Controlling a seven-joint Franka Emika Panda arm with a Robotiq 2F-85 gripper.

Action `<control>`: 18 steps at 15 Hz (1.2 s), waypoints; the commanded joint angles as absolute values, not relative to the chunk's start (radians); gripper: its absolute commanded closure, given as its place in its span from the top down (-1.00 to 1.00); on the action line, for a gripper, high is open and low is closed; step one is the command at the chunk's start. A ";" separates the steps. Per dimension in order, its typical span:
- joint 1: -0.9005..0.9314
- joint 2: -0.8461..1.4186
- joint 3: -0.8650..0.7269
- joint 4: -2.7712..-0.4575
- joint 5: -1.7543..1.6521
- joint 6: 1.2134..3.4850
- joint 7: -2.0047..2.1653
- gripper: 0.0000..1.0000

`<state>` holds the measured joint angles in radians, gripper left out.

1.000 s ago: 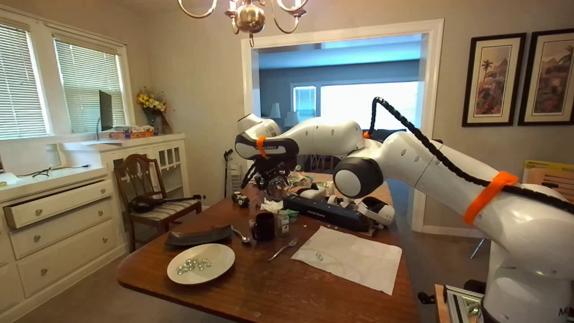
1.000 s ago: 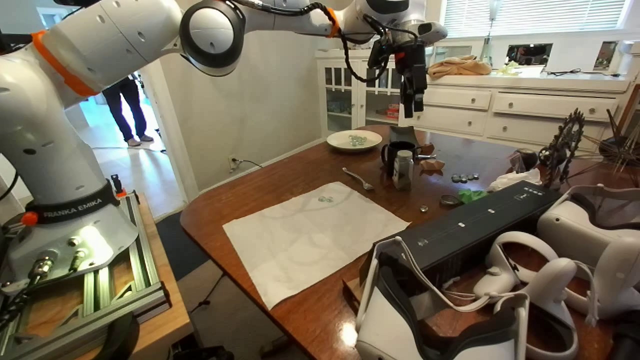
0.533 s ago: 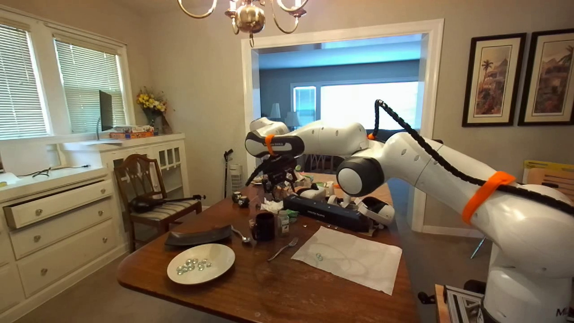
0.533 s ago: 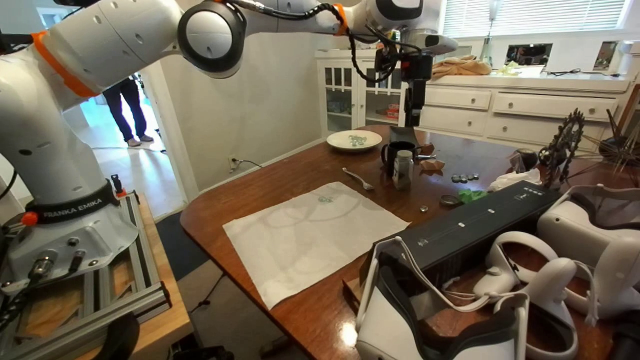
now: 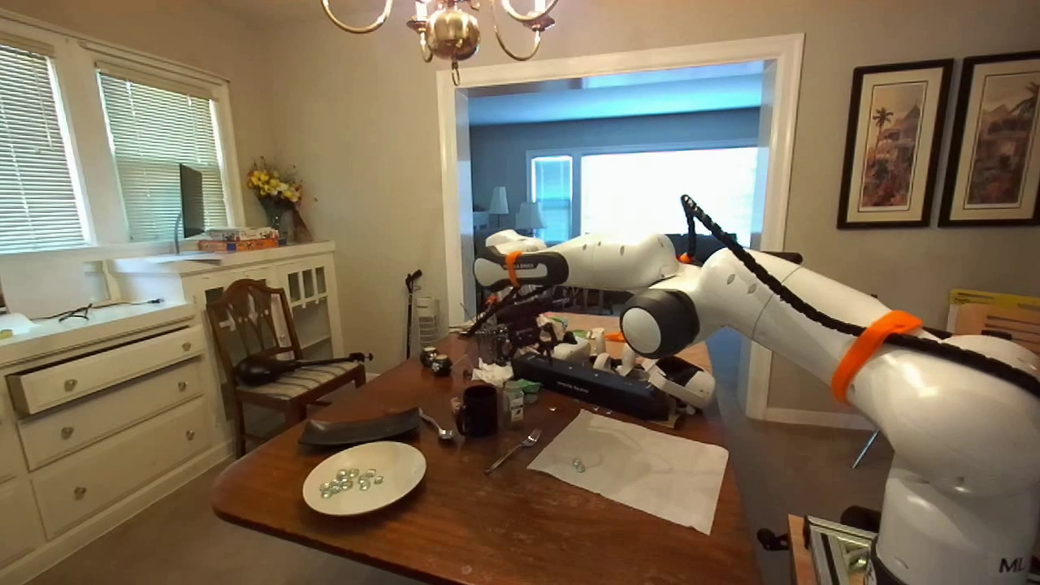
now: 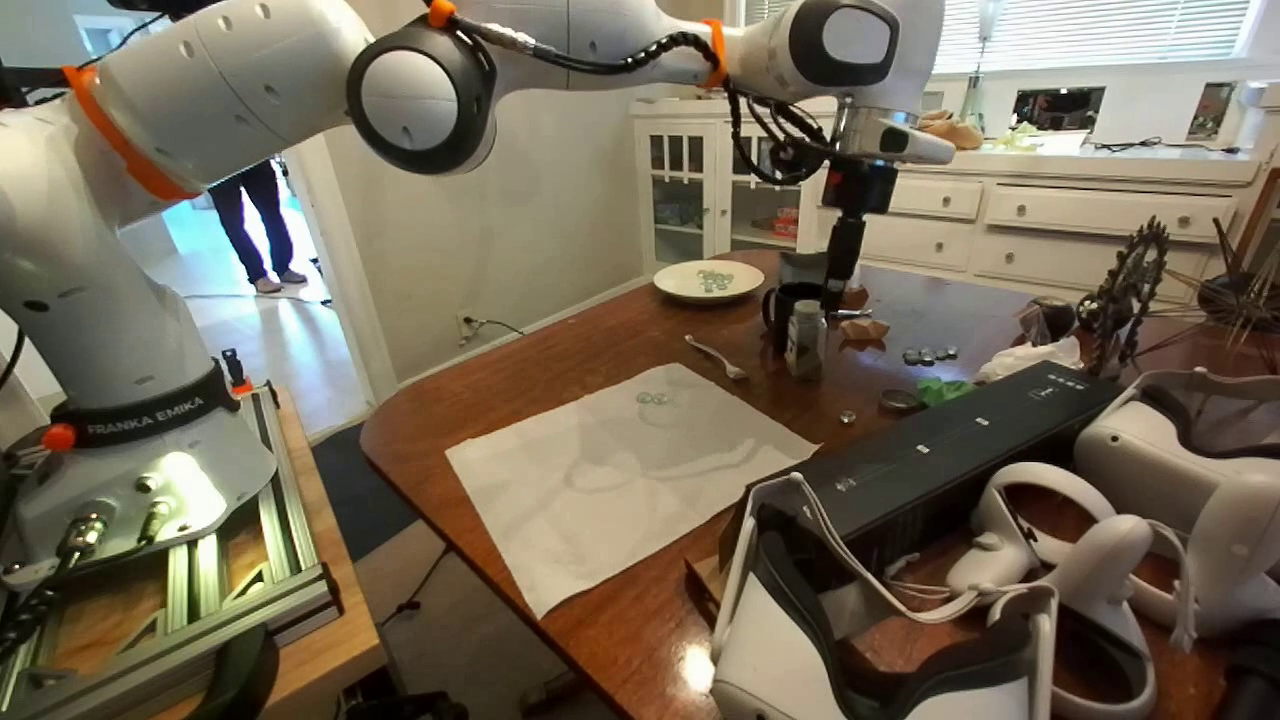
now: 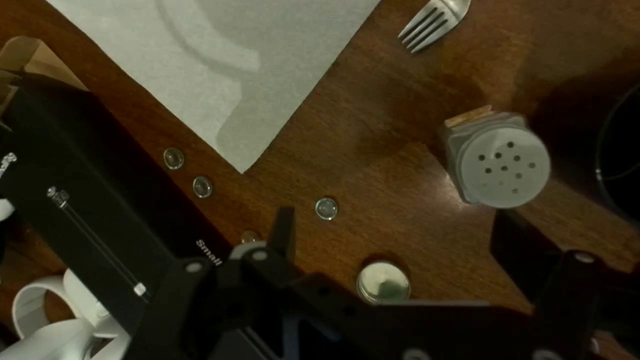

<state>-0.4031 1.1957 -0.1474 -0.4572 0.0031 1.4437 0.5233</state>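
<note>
Gripper, jaws wide and empty, hovers inside the tabletop edges, apparently aligning in dim light; lowering calls for avoiding the shaker

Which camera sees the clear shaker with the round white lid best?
The wrist view: it looks down on the clear shaker, so the little holes on top show. In both exterior views it is smaller, seen from the side beside the black mug.
</note>
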 commanded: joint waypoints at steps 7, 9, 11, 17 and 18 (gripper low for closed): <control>-0.460 1.260 -0.124 -0.443 0.064 1.556 0.567 1.00; -0.456 1.239 -0.123 -0.464 0.064 1.574 0.569 1.00; -0.451 1.219 -0.120 -0.468 0.066 1.564 0.574 1.00; -0.429 1.144 -0.110 -0.484 0.080 1.453 0.656 1.00; -0.427 1.137 -0.106 -0.483 0.083 1.441 0.669 1.00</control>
